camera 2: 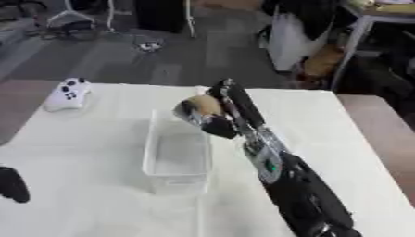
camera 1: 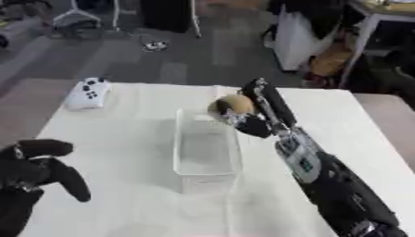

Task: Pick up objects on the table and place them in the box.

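Left eye view: the right hand point(camera 1: 247, 115) has its fingers curled round a tan round object point(camera 1: 233, 104), held over the far end of the clear box point(camera 1: 207, 150), whose long axis runs away from the robot; a white controller point(camera 1: 87, 93) lies far left on the tabletop point(camera 1: 122, 194). Right eye view: the left hand point(camera 2: 11, 184) idles at the lower left, fingers unclear

Clear see-through box point(camera 1: 206, 152) mid white worktop point(camera 1: 122, 185). Tan-brown round object point(camera 1: 233, 105) at box's far end, in black right hand point(camera 1: 258, 111). White controller point(camera 1: 87, 92), dark buttons, far left of box. Left hand point(camera 1: 36, 169) black.
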Available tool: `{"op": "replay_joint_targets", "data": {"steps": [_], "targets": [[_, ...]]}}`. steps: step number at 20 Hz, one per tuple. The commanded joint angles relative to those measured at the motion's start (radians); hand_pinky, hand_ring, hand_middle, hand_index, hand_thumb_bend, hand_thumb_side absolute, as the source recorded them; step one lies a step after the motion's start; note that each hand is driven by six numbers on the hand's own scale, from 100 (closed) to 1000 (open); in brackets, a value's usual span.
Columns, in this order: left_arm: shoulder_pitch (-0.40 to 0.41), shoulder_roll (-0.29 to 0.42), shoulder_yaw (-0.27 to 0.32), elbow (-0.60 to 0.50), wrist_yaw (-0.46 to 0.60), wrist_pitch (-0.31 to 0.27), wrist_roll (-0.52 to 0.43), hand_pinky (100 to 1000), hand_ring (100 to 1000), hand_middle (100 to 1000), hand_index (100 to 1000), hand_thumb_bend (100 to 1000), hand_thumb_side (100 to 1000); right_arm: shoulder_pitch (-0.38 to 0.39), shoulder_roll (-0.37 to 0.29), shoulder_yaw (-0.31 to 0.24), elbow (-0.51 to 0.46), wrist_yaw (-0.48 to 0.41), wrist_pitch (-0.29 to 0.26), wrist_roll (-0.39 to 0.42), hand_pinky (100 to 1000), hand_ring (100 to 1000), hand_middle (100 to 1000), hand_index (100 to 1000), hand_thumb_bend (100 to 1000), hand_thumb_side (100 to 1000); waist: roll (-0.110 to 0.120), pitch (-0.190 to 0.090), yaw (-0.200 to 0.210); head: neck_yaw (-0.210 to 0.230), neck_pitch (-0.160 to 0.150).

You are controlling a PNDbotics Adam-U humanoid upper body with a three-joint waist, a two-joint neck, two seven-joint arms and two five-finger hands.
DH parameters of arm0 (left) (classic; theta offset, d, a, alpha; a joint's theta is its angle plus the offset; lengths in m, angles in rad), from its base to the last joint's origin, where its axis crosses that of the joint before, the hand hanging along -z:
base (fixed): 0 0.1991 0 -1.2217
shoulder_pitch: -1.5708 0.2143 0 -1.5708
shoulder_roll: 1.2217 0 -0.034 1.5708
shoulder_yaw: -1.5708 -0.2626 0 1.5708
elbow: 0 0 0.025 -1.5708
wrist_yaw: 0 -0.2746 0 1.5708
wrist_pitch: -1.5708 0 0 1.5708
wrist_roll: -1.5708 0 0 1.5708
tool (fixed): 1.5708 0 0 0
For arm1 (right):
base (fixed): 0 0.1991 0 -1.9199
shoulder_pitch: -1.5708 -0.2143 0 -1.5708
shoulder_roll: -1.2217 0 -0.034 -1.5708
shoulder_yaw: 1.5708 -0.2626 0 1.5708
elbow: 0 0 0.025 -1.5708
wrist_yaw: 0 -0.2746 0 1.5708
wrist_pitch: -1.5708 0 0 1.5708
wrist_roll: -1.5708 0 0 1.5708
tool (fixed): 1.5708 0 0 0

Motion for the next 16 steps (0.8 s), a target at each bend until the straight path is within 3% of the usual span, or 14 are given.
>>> {"op": "replay_joint_targets", "data": {"steps": [1,9,11,13,14,15,16], "targets": [[-0.028,0.001,-0.003,-0.018,0.030,0.009,-0.014,493,613,829,806,408,775,-0.031,0.001,-0.007,0.006,0.032,-0.006,-0.004,100,100,100,133,369,788,0.004,-0.010,0.008,-0.029,-0.024],[-0.050,-0.006,0.002,-0.018,0.066,0.021,-0.033,493,613,827,806,415,766,-0.057,0.019,-0.011,0.053,0.105,-0.012,0.009,100,100,100,137,371,811,0.003,-0.007,0.022,-0.039,-0.020],[-0.050,-0.006,0.003,-0.018,0.068,0.019,-0.036,494,613,827,805,415,766,-0.063,0.023,-0.013,0.063,0.128,-0.011,0.011,100,100,100,142,394,821,0.003,-0.006,0.022,-0.037,-0.014],[-0.050,-0.006,0.004,-0.018,0.068,0.018,-0.038,494,613,827,805,415,766,-0.064,0.022,-0.013,0.070,0.159,-0.008,0.009,100,100,100,167,486,823,0.004,-0.004,0.022,-0.036,-0.011],[-0.051,-0.007,0.004,-0.018,0.069,0.018,-0.038,493,613,827,806,416,766,-0.064,0.021,-0.013,0.071,0.185,-0.002,0.005,100,100,100,240,584,900,0.004,-0.003,0.022,-0.036,-0.010],[-0.051,-0.007,0.004,-0.018,0.069,0.017,-0.038,493,613,827,806,416,766,-0.063,0.020,-0.014,0.075,0.214,0.010,0.002,100,104,186,357,623,951,0.005,-0.002,0.022,-0.036,-0.009],[-0.052,-0.007,0.004,-0.018,0.069,0.017,-0.038,493,613,828,806,415,767,-0.062,0.020,-0.014,0.083,0.242,0.026,0.010,100,342,450,565,709,1000,0.005,-0.001,0.022,-0.036,-0.009]]}}
